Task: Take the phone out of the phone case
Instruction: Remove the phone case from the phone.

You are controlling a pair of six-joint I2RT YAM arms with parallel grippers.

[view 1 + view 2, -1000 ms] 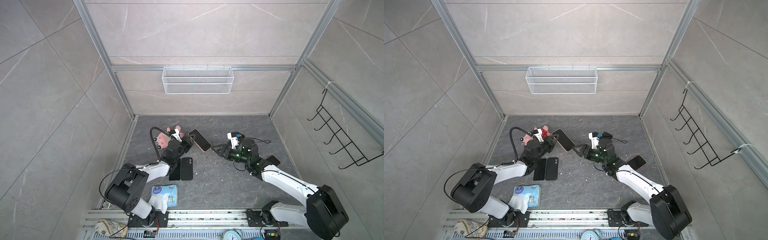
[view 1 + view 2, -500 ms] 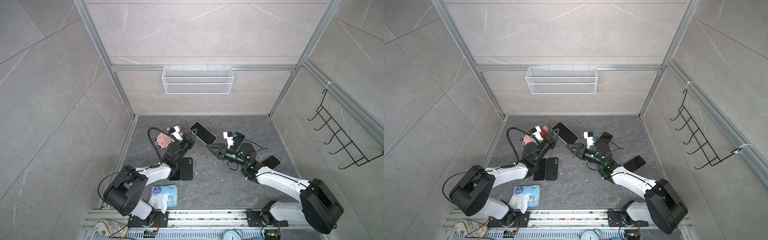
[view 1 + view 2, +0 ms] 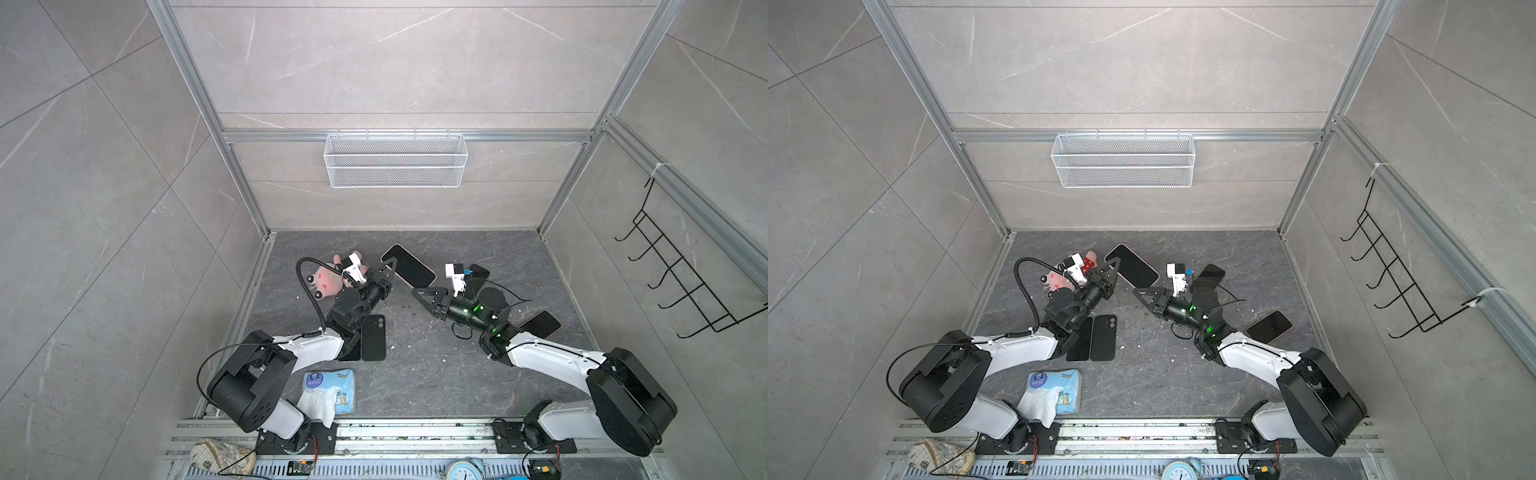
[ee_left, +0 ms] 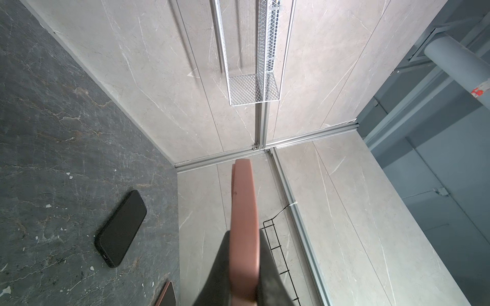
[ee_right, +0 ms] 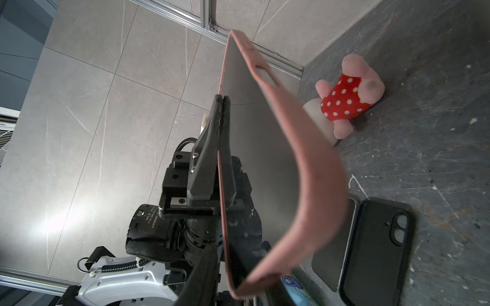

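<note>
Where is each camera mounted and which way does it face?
Both top views: high over the robot's bases, looking down on the dark stone tabletop; both arms, left claw and right claw show.
Left wrist: on the left arm, looking along the clamped pink-cased black phone to the far wall corner; own fingers show.
Right wrist: on the right arm, facing the left claw and pink plush toy; own finger shows.
Shared: all show that phone.

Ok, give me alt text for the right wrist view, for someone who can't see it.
A phone in a pink case, seen nearly edge-on, is pinched along one edge by the left gripper. Beyond it a pink plush toy in a red dotted dress and a black case lie on the dark floor.
</note>
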